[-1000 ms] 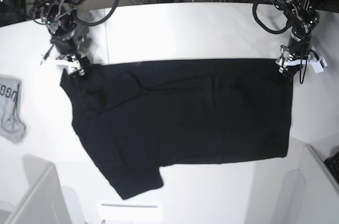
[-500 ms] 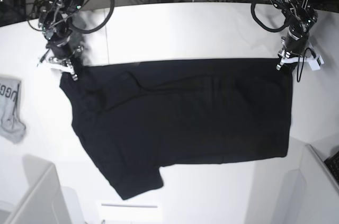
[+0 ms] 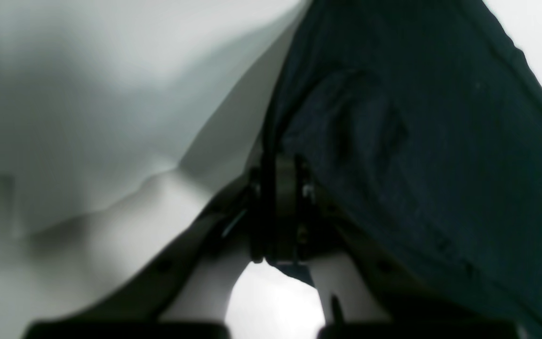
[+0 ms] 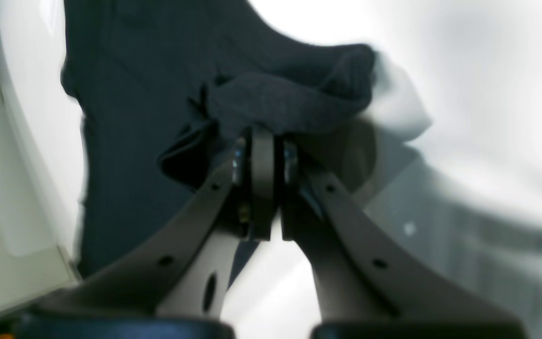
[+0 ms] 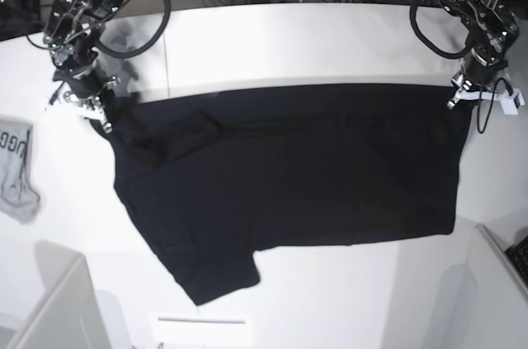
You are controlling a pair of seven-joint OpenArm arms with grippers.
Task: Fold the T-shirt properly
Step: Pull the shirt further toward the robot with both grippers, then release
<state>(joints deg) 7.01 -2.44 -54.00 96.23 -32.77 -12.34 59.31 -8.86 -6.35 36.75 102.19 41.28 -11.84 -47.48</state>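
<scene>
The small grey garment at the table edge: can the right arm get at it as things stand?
Probably not: the right gripper is shut on the black T-shirt; the grey garment lies apart, uncovered.

Spreading across the middle of the desk (image 5: pixel 272 44), the T-shirt (image 5: pixel 289 176) blocking most of it. Leaving open white surface behind the far edge, between both arms. Lying near the rim on the right arm's side, well apart from the shirt, a small grey garment (image 5: pixel 16 167). Crowding the near corners, pale box edges (image 5: pixel 49 308).
</scene>
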